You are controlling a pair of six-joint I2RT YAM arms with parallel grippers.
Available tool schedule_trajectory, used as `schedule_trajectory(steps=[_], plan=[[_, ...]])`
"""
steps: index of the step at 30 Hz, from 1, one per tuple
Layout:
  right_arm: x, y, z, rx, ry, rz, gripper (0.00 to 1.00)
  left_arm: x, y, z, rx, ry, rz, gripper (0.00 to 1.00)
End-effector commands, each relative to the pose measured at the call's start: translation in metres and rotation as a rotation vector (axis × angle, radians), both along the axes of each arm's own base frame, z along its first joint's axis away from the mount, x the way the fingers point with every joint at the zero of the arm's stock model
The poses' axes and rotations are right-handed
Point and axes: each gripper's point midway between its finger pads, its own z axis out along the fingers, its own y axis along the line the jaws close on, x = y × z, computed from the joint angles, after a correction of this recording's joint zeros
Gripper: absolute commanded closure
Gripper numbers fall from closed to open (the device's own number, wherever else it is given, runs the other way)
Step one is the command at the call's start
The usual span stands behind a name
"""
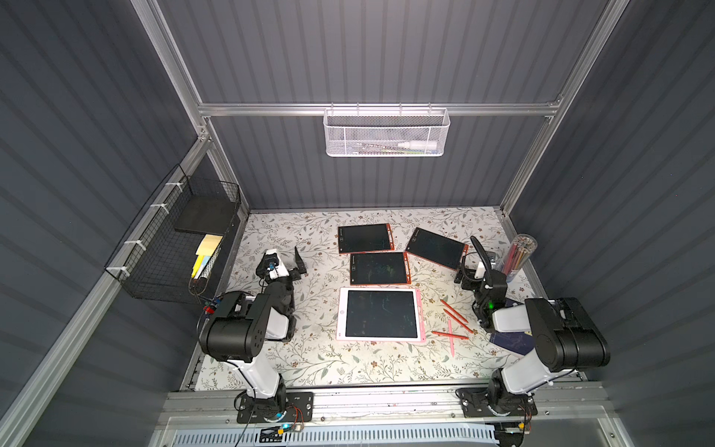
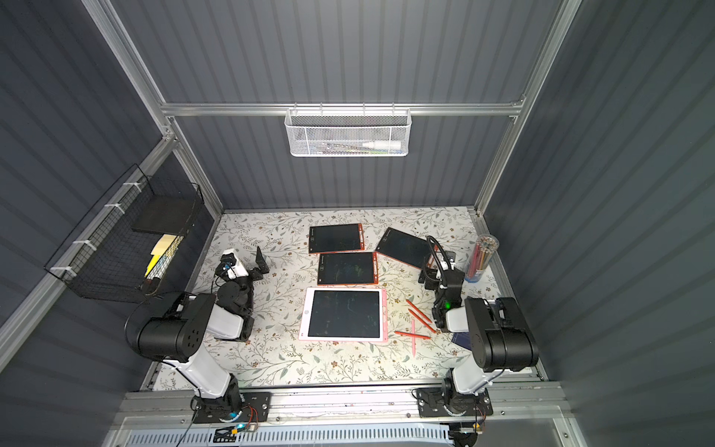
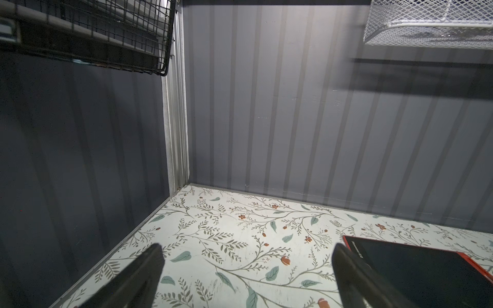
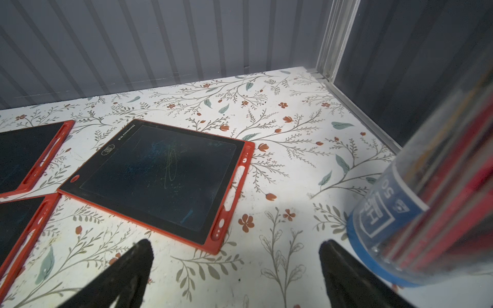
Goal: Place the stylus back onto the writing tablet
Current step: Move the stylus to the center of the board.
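Near right on the floral desk (image 1: 309,363), the slim pink plastic stylus (image 1: 451,344) is lying crossed with red styluses (image 1: 453,310) beside the pink-framed writing tablet (image 1: 381,314), so a pinch may be risking the wrong pen, while farther back the left fingers (image 3: 141,274) and right fingers (image 4: 125,274) are hanging wide, empty.

On the tablet (image 4: 160,181) I see a glossy dark screen in a red plastic frame. The matt printed table cover (image 1: 309,360) is probably vinyl. The tube (image 4: 426,200) is clear plastic.

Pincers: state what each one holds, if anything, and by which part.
Nothing is held. The left pincer and right pincer are both open and empty; the styluses lie on the table.
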Motion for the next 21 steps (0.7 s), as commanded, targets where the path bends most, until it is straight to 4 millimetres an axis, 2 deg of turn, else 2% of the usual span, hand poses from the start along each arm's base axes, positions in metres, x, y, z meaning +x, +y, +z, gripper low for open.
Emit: schedule_trajectory(steps=[1, 18, 21], plan=[[0.005, -0.001, 0.006, -0.01, -0.025, 0.005, 0.01, -0.028, 0.004, 0.083, -0.051, -0.358, 0.0, 0.01], [0.002, -0.004, 0.008, -0.008, -0.008, -0.014, 0.01, -0.03, 0.007, 0.087, -0.058, -0.363, 0.019, 0.01], [0.002, -0.004, 0.012, -0.007, -0.015, -0.019, 0.01, -0.017, 0.008, 0.091, -0.079, -0.323, 0.05, 0.01]])
